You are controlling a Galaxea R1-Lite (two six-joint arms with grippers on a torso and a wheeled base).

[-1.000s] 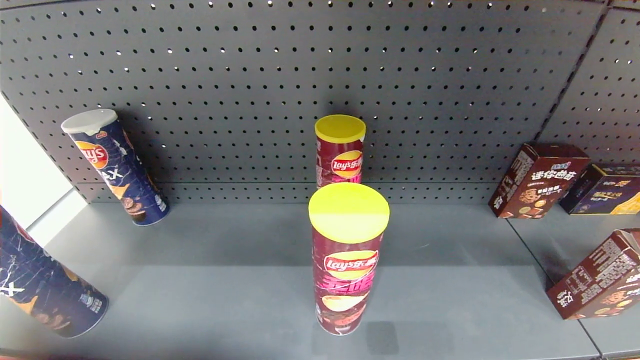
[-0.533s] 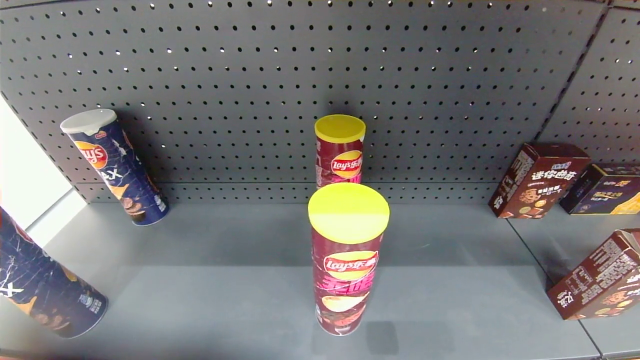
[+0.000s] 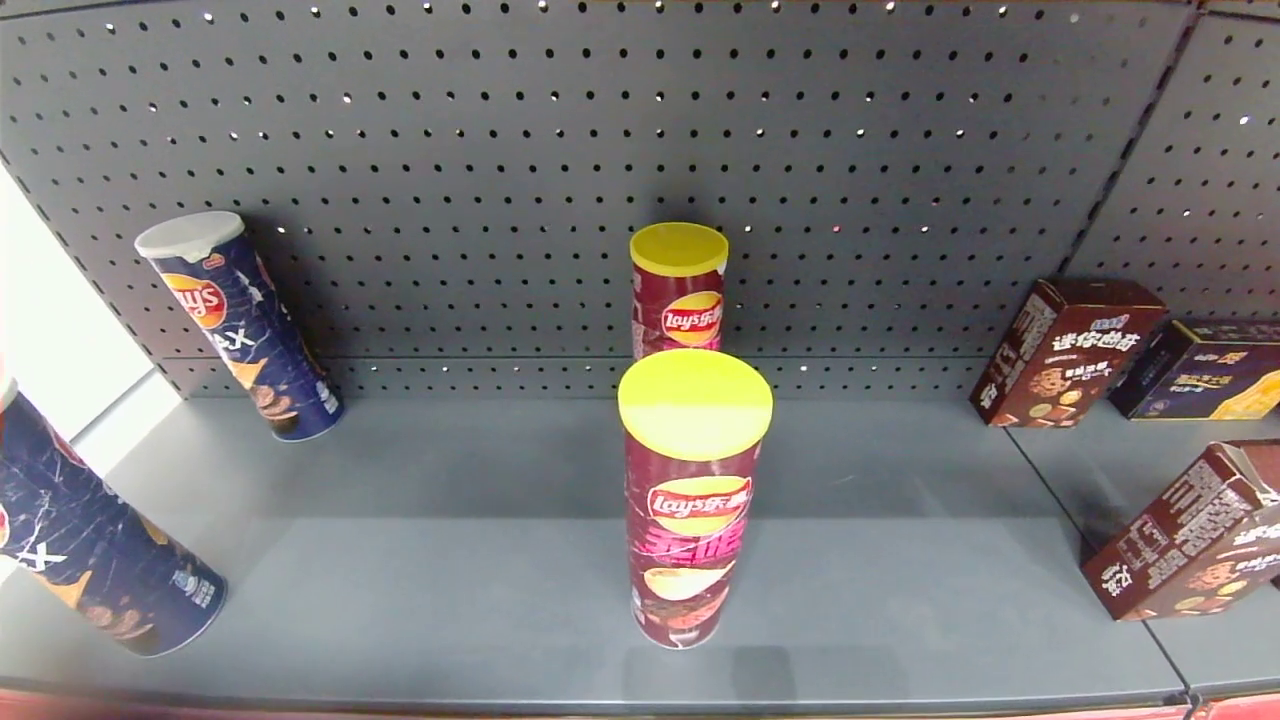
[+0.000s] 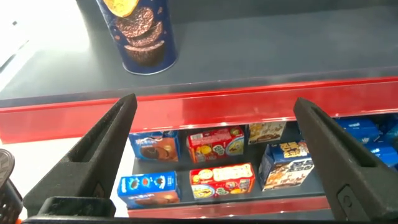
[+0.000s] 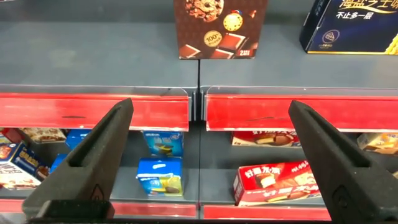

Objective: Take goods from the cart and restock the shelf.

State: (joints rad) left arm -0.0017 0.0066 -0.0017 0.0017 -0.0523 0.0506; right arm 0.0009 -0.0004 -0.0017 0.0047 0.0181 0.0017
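**Both pincers bare at the shelf edge; nothing in hand to restock**

At the far left of the shelf [image 3: 450, 520] a near navy can [image 3: 105, 560] stands by the front edge; behind it a far navy can [image 3: 240, 330] stands against the pegboard back [image 3: 500, 150]. The left pincer [image 4: 214, 99] is released, its fingers spread wide with nothing between them. It sits low in front of the red edge strip [image 4: 367, 93], with a navy can's foot ahead of it and higher up, and small boxes [image 4: 214, 143] on the shelf below.

In the middle a front maroon can [image 3: 690, 520] with a yellow lid stands upright, well apart from the navy pair; a rear maroon can [image 3: 680, 300] stands straight behind it at the pegboard. Their long axes run vertical.

To the right are a brown box [image 3: 1065, 355], a dark blue box [image 3: 1215, 370] and a nearer brown box [image 3: 1190, 535]. The right pincer [image 5: 211, 102] is likewise released and empty, also low in front of the red strip, with a brown box ahead and above it.

My judgement: with both pincers bare, the step in hand is to fetch goods from the cart; which way the cart lies from either pincer cannot be told here. The widest bare stretches of shelf flank the maroon row, so the left arm is nearer the gap towards the navy cans and the right arm nearer the gap towards the boxes. A can should arrive upright and clear the red strip before it is set down.
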